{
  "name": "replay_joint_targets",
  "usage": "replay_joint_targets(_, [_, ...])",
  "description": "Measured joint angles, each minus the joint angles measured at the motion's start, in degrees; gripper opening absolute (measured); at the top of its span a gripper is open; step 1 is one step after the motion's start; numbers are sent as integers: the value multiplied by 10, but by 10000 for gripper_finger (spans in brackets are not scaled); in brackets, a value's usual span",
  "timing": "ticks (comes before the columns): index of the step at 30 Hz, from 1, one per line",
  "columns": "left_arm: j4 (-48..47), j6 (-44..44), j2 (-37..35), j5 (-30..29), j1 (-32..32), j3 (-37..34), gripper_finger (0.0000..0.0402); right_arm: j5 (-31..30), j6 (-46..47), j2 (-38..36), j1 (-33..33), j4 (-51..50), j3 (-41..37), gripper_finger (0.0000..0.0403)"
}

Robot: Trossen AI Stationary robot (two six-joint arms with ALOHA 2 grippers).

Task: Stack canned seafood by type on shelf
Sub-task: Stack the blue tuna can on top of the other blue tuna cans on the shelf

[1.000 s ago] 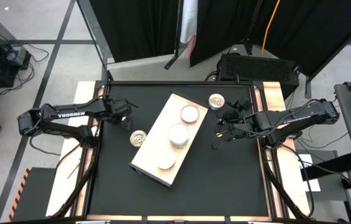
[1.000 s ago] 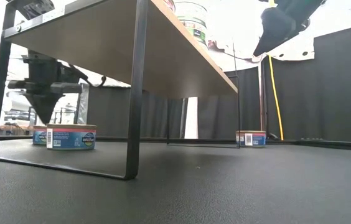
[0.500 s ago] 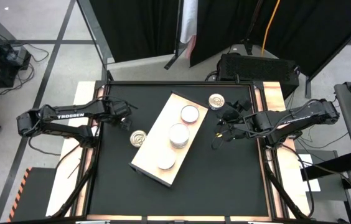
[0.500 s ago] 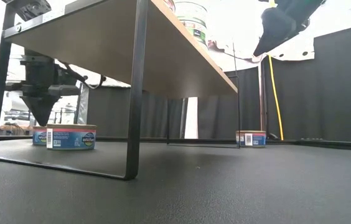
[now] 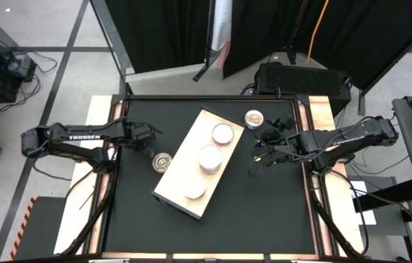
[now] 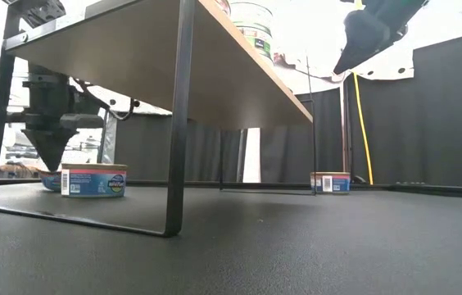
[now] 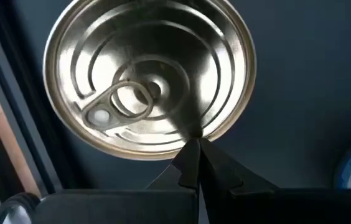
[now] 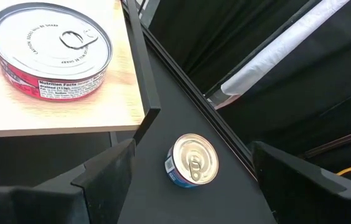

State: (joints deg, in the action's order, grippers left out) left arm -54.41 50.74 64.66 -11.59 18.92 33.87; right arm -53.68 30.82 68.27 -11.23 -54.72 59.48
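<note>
I find the left tool (image 5: 150,138) with its dark fingers pressed together, nothing between them, hanging just above the round silver tin with the ring-pull lid (image 5: 163,162) that sits on the black table (image 5: 257,212) beside the shelf's left long edge. To do this step well, I judge I must part the fingers before descending, centre them across the tin's rim rather than the ring-pull, and lift clear of the edge of the long pale beige wooden shelf (image 5: 173,190) before carrying over. The right tool (image 5: 258,155) waits above the table to the right of the shelf, fingers spread wide and empty; a second silver-lidded tin (image 5: 254,117) lies near the table's far edge.

The left wrist view shows the closed fingertips (image 7: 195,163) meeting at the tin's (image 7: 150,76) near rim, which the high view cannot resolve; the low view shows the shelf standing on black metal legs (image 6: 175,123) and a blue-labelled tin (image 6: 93,180) under the tool (image 6: 51,156); the right wrist view alone shows a red-labelled tin (image 8: 50,51) on the shelf top; only the high view gives the three tin positions (image 5: 210,158) on the board.
</note>
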Motion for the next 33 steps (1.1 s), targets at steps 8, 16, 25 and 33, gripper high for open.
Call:
replay_joint_targets(8, [2, 48, -1, 2, -33, -26, 5, 0, 0, 0, 0, -2, 0, 313])
replay_joint_targets(16, [42, 73, -1, 9, -81, -26, 5, 0, 0, 0, 0, -2, 0, 313])
replay_joint_targets(25, [12, 90, -3, -53, -89, -32, 5, 11, -1, 0, 0, -4, 0, 313])
replay_joint_targets(33, [13, 27, -38, -106, -84, 36, 5, 15, -2, 0, 0, -4, 0, 313])
